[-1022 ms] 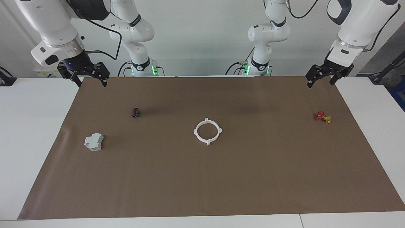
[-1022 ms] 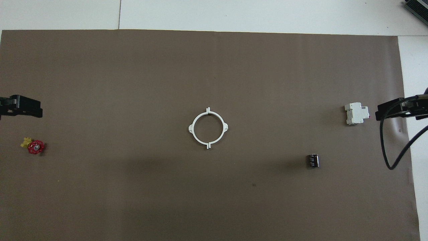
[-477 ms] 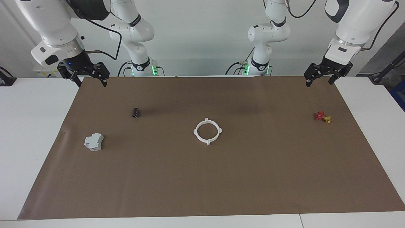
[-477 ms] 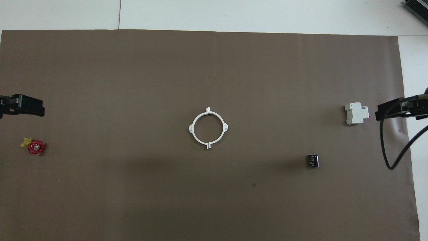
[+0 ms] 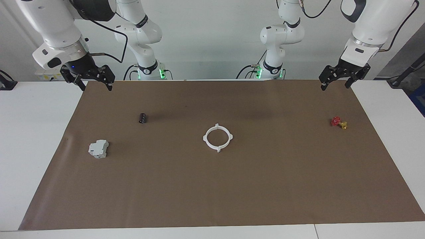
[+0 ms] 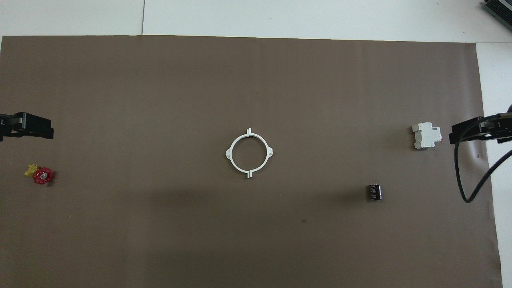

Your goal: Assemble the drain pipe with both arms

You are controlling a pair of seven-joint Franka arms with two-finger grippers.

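Note:
The drain pipe (image 5: 204, 138) lies flat in the middle of the brown mat, its two white half-rings closed into one ring with four small tabs; it also shows in the overhead view (image 6: 228, 152). My right gripper (image 5: 96, 87) hangs open and empty above the mat toward the right arm's end. My left gripper (image 5: 334, 86) hangs open and empty above the mat toward the left arm's end. Neither gripper touches the ring. In the overhead view only part of the left gripper (image 6: 36, 127) and of the right gripper (image 6: 472, 134) shows.
A grey-white boxy block (image 5: 98, 148) and a small black cylinder (image 5: 142, 118) lie on the mat (image 5: 265, 182) toward the right arm's end. A red and yellow valve (image 5: 338, 122) lies toward the left arm's end. White table surrounds the mat.
My left gripper has risen slightly and shifted a little toward the table's middle. The right arm and all objects have stayed still.

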